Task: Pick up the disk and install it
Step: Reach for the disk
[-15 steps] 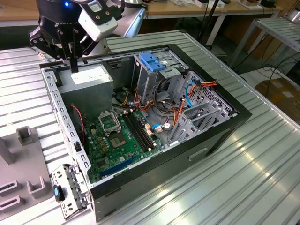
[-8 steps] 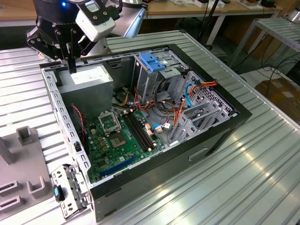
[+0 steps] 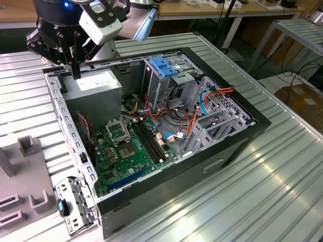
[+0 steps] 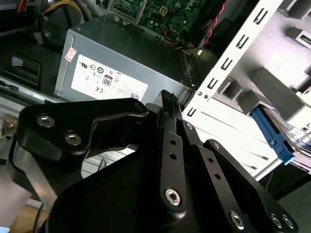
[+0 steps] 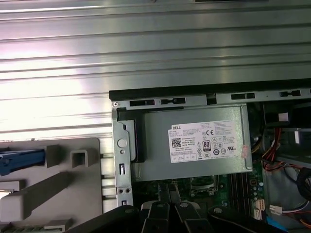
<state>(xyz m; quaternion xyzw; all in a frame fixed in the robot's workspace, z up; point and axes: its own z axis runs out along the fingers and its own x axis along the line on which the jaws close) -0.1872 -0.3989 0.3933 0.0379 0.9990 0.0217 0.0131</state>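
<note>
Claw (image 3: 75,73) is seen closed, empty, over the power supply (image 3: 96,83) in the computer case (image 3: 242,136). Disk (image 4: 273,135) is parked in grey stand (image 5: 82,189) beside case, presumably for pickup.

pincer (image 3: 75,73) pointing straight down, fingers (image 4: 171,108) pressed together, empty

Ribbed bare-metal table (image 3: 282,191) with a glossy sheen, matt grey sheet-metal power supply box (image 5: 194,165), smooth white paper sticker (image 5: 206,141), matt black gripper (image 4: 170,99) with shiny metal screws (image 4: 173,196), blue plastic latch (image 3: 162,67), green circuit board (image 3: 118,156), matt grey plastic fixture (image 5: 73,194).
</note>
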